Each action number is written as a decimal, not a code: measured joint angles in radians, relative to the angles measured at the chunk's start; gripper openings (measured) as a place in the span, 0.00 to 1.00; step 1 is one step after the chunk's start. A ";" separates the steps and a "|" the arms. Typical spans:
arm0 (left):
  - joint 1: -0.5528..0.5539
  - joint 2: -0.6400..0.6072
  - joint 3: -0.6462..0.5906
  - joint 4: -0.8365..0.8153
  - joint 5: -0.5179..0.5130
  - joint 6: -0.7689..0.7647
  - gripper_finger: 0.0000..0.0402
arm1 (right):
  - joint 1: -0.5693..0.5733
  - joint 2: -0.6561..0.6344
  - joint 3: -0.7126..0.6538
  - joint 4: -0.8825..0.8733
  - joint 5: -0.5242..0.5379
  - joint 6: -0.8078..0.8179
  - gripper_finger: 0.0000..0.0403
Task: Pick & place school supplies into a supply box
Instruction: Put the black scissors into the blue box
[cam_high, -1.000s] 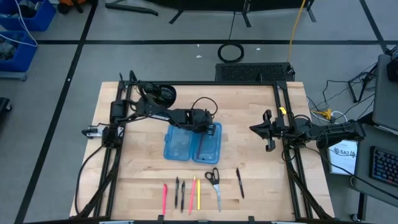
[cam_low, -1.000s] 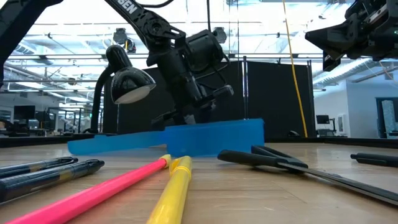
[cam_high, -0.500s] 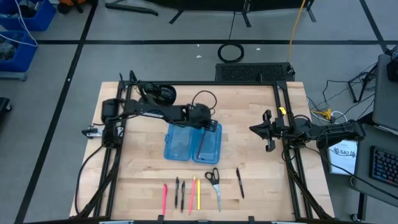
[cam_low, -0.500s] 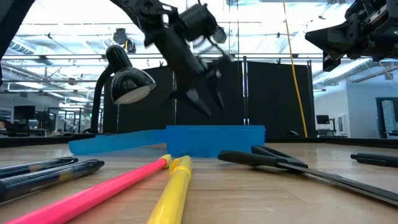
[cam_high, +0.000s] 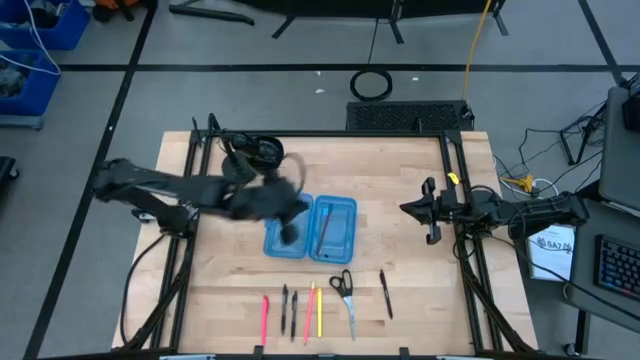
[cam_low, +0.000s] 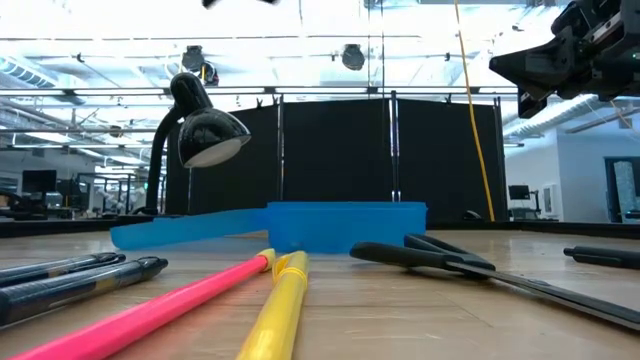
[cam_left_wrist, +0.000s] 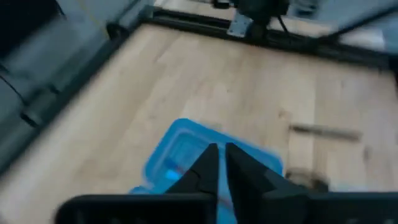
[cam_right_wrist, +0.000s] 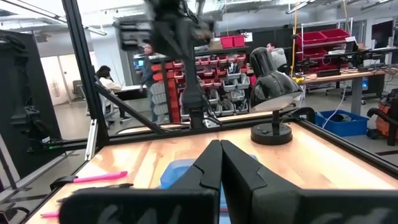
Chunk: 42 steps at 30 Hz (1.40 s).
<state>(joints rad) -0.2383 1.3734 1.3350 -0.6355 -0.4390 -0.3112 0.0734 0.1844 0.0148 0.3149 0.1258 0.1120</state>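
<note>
The light-blue supply box (cam_high: 310, 228) lies open on the table's middle, a brown pencil (cam_high: 322, 228) in its right half; it also shows low in the low view (cam_low: 345, 225). Pens, pencils and scissors (cam_high: 345, 295) lie in a row near the front edge. My left gripper (cam_high: 289, 229), blurred, hangs above the box's left half with fingers shut on nothing (cam_left_wrist: 221, 154). My right gripper (cam_high: 430, 210) waits shut at the table's right side (cam_right_wrist: 219, 149).
A black desk lamp (cam_high: 262, 150) stands at the far left behind the box (cam_low: 205, 130). A black frame (cam_high: 455, 190) borders the table. Bare wood lies between the box and the row of supplies (cam_high: 300, 312).
My left gripper has risen from the supply box and swung back toward the table's left edge, leaving the low view. The box and the pencil in it have stayed where they were.
</note>
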 joint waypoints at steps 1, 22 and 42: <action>-0.042 -0.023 0.000 -0.048 -0.044 0.014 0.02 | 0.000 0.001 0.000 0.001 0.000 0.000 0.00; -0.133 -0.597 -0.926 0.703 0.112 0.433 0.00 | 0.000 0.035 0.000 -0.078 0.002 -0.018 0.00; 0.016 -1.237 -1.246 0.662 0.111 0.508 0.03 | 0.015 0.124 0.084 -0.062 -0.118 -0.011 0.00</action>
<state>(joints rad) -0.2226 0.1361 0.0894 0.0262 -0.3279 0.1972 0.0885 0.3084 0.0987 0.2533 0.0079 0.1006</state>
